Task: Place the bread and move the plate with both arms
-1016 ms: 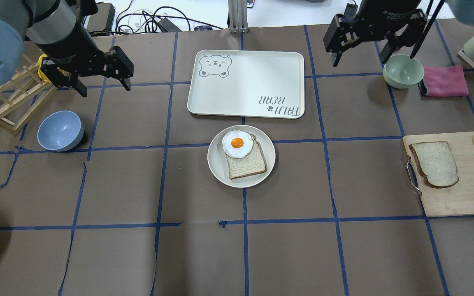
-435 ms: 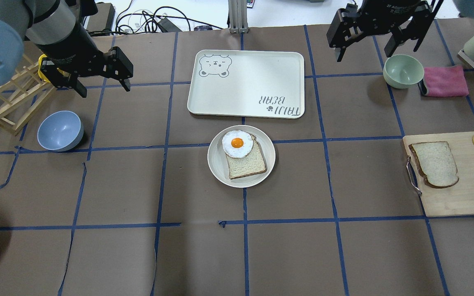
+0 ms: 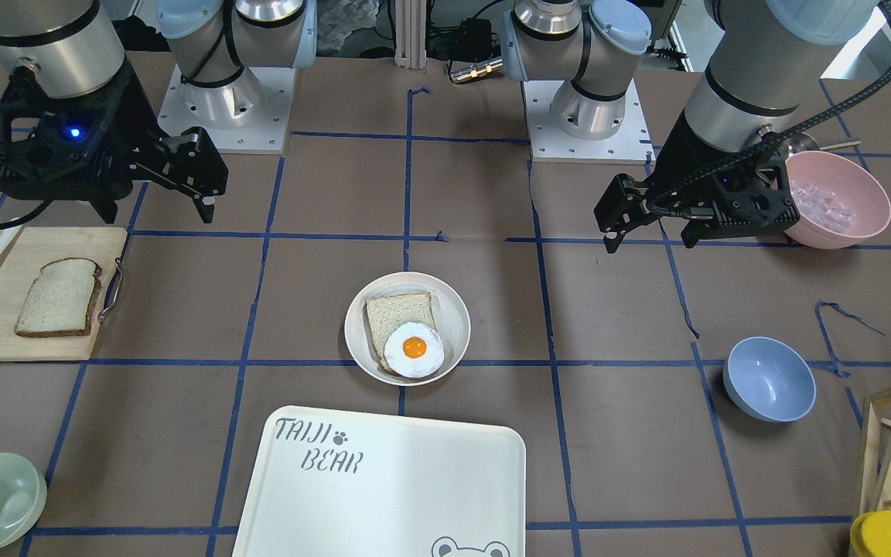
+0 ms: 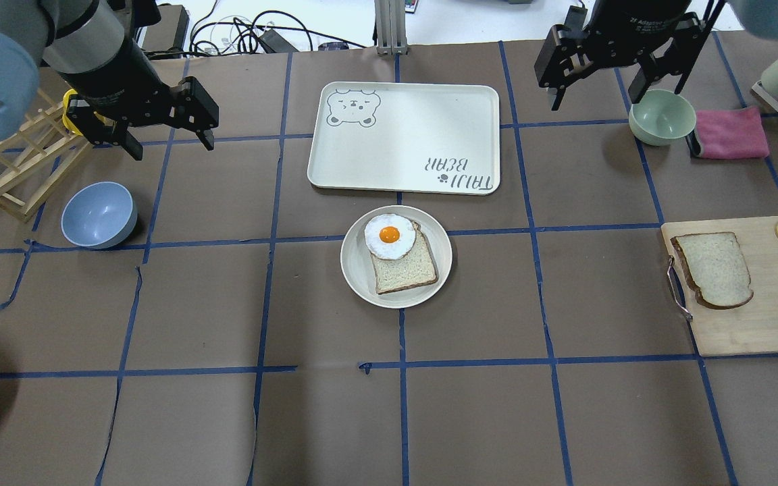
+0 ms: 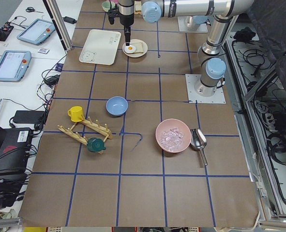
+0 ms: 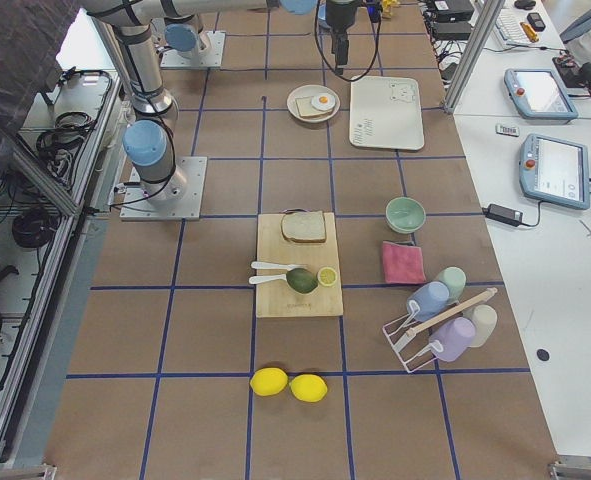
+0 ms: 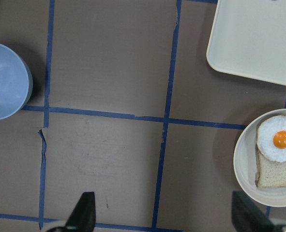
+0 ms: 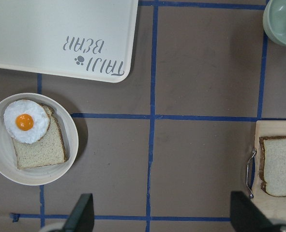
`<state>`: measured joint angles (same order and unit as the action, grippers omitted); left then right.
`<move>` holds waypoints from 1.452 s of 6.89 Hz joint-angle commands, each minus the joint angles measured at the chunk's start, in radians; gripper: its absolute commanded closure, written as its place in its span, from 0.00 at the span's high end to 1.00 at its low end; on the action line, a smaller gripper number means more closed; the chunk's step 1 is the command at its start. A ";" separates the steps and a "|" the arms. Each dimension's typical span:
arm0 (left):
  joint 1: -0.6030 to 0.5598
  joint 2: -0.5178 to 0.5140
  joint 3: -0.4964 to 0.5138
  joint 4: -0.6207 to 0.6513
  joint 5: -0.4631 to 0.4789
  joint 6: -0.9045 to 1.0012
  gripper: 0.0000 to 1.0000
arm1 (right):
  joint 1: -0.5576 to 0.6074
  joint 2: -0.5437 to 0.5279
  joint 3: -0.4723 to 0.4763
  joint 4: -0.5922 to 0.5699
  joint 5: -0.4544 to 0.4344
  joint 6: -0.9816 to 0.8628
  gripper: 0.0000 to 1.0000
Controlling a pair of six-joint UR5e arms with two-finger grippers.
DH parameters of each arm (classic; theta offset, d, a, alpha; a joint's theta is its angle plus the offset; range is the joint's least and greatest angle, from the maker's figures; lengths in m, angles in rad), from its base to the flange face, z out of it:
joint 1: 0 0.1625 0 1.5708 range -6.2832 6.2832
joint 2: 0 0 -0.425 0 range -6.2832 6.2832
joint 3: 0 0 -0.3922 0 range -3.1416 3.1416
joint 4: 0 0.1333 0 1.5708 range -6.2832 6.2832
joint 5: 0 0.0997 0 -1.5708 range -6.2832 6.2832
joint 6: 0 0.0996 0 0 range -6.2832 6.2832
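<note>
The bread lies flat on a wooden cutting board at the right edge; it also shows in the front view and the right wrist view. The plate sits mid-table and holds a tanner slice with a fried egg. My right gripper is open and empty, high over the far right, well away from the bread. My left gripper is open and empty over the far left, apart from the plate.
The TAIJI BEAR tray lies just beyond the plate. A green bowl and a pink cloth are by the right gripper. A blue bowl and a wooden rack are at the left. A pink bowl stands near the left arm.
My right gripper has shifted slightly back and forth at the far right, staying open. The left arm, the bread and the plate have not moved.
</note>
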<state>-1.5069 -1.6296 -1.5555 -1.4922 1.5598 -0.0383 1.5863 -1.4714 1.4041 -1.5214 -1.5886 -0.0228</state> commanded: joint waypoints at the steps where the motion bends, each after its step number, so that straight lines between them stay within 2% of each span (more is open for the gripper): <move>1: -0.001 -0.001 0.000 0.001 -0.001 0.000 1.00 | -0.032 -0.006 0.094 -0.003 -0.086 -0.006 1.00; 2: 0.000 -0.001 0.000 0.001 -0.001 0.000 1.00 | -0.102 -0.007 0.154 -0.022 -0.266 -0.011 1.00; 3: 0.000 0.000 0.000 0.000 0.000 0.000 1.00 | -0.168 -0.007 0.209 -0.022 -0.283 -0.064 0.92; 4: 0.000 -0.001 0.000 0.001 0.000 0.000 1.00 | -0.236 -0.004 0.292 -0.101 -0.278 -0.118 0.89; 5: 0.000 -0.001 0.000 0.000 0.000 0.000 1.00 | -0.306 0.015 0.397 -0.323 -0.277 -0.161 1.00; 7: 0.000 0.000 -0.009 0.001 0.000 0.000 1.00 | -0.362 0.023 0.656 -0.644 -0.237 -0.190 0.84; 8: 0.000 0.000 -0.012 0.001 0.000 0.000 1.00 | -0.362 0.025 0.718 -0.727 -0.238 -0.193 0.77; 9: 0.000 0.000 -0.012 0.001 0.000 0.000 1.00 | -0.362 0.058 0.725 -0.736 -0.244 -0.209 0.60; 10: 0.000 -0.001 -0.012 0.001 0.000 0.000 1.00 | -0.362 0.080 0.722 -0.738 -0.248 -0.212 0.48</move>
<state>-1.5064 -1.6295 -1.5670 -1.4911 1.5600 -0.0383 1.2250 -1.4177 2.1147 -2.2402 -1.8330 -0.2271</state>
